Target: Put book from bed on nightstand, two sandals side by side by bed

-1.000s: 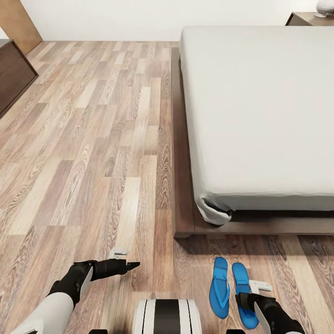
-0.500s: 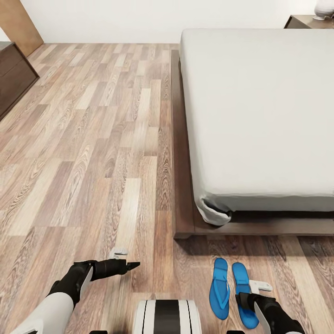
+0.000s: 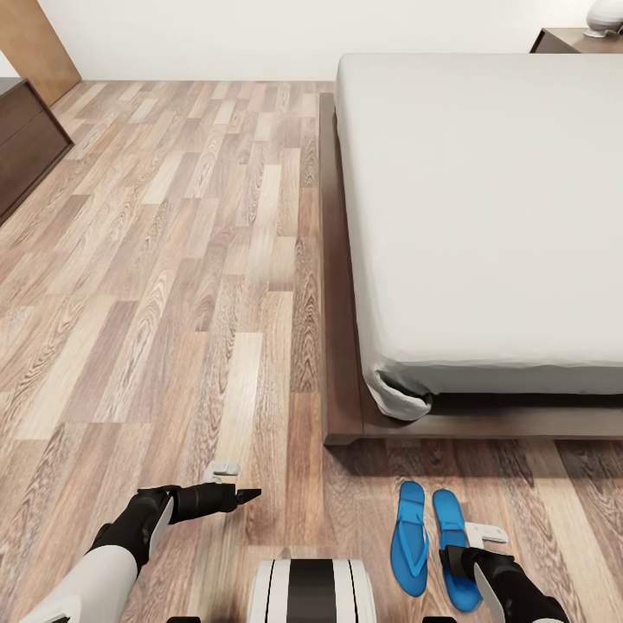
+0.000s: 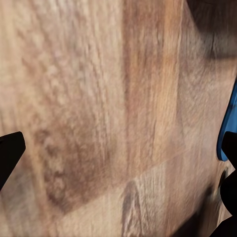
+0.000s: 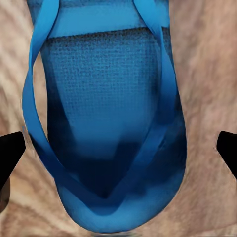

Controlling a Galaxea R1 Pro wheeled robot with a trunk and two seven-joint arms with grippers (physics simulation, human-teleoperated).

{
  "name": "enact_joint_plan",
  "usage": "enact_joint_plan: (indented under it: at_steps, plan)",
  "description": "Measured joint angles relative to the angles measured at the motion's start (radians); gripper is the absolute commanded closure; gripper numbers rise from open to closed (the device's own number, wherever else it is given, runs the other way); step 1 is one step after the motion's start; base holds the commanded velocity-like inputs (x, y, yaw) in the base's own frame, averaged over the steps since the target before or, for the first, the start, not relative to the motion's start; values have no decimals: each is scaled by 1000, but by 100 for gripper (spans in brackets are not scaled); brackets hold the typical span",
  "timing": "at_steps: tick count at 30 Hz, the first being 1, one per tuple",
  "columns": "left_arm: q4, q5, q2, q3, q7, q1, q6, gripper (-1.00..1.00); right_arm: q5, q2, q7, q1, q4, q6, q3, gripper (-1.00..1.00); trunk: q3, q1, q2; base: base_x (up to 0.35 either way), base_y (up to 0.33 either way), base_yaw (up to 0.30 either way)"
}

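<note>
We are holding our right gripper [image 3: 474,543] low over the wood plank floor [image 3: 173,285], its jaws spread wide apart with nothing between them; in the right wrist view its dark fingertips [image 5: 10,150] are showing at either edge, on both sides of one blue sandal [image 5: 106,123] lying flat below. In the head view the two sandals [image 3: 428,541] are lying side by side on the floor, nearly parallel, just in front of the foot corner of the bed [image 3: 484,216]. Our left gripper [image 3: 232,484] is hovering over bare planks well apart from the sandals, jaws also parted and empty; its wrist view is catching a sliver of blue at the edge. Beyond, the off-white mattress is stretching away on its dark frame. At the far corner, the nightstand [image 3: 575,38] is standing beside the bed's head. A dark cabinet [image 3: 22,138] is sitting at far left.
</note>
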Motion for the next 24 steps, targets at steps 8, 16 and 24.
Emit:
enact_joint_plan:
  at_steps: [8, 16, 24]
  plan:
    - [0, 0, 0, 0, 0, 0, 0, -100, 0, 0, 0, 0, 0, 0, 0, -100, 0, 0, 0, 0, 0, 0]
    - [0, 0, 0, 0, 0, 0, 0, -100, 0, 0, 0, 0, 0, 0, 0, -100, 0, 0, 0, 0, 0, 0]
    - [0, 0, 0, -2, 0, 0, 0, -100, 0, 0, 0, 0, 0, 0, 0, -100, 19, -2, 1, 0, 0, 0]
